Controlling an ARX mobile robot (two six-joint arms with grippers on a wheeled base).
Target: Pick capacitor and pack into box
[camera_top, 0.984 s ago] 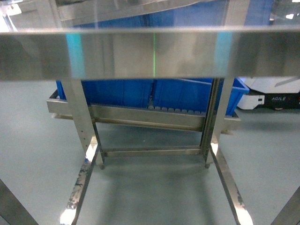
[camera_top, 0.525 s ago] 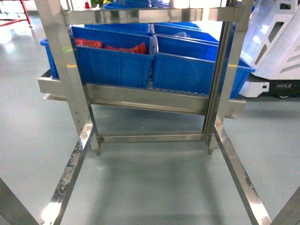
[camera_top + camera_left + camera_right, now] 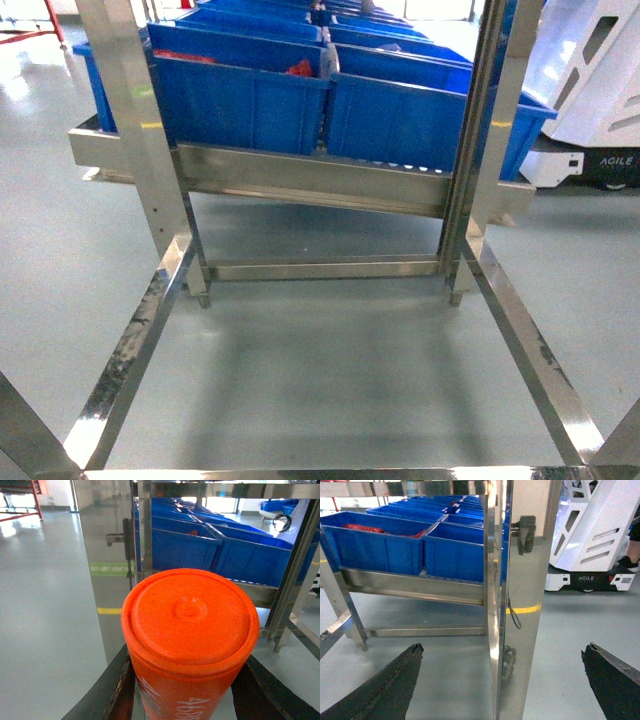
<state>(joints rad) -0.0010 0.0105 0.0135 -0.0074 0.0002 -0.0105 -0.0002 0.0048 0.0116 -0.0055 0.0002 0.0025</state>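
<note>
Pick looks done, packing isn't: the left gripper [image 3: 187, 700] is clamping the orange capacitor [image 3: 190, 635] between its fingers, while the right gripper [image 3: 502, 680] is hanging wide open, empty. No pink box in any view. Blue bins [image 3: 245, 100] on the steel rack [image 3: 310, 185] are holding red parts [image 3: 300, 69], probably more capacitors.

I'm looking down at a steel rack frame [image 3: 150, 170] on grey floor [image 3: 320, 370]. Blue bins [image 3: 240, 100] sit side by side on its far shelf, red pieces [image 3: 300, 69] showing in the left one. White machine [image 3: 600, 90] far right.
</note>
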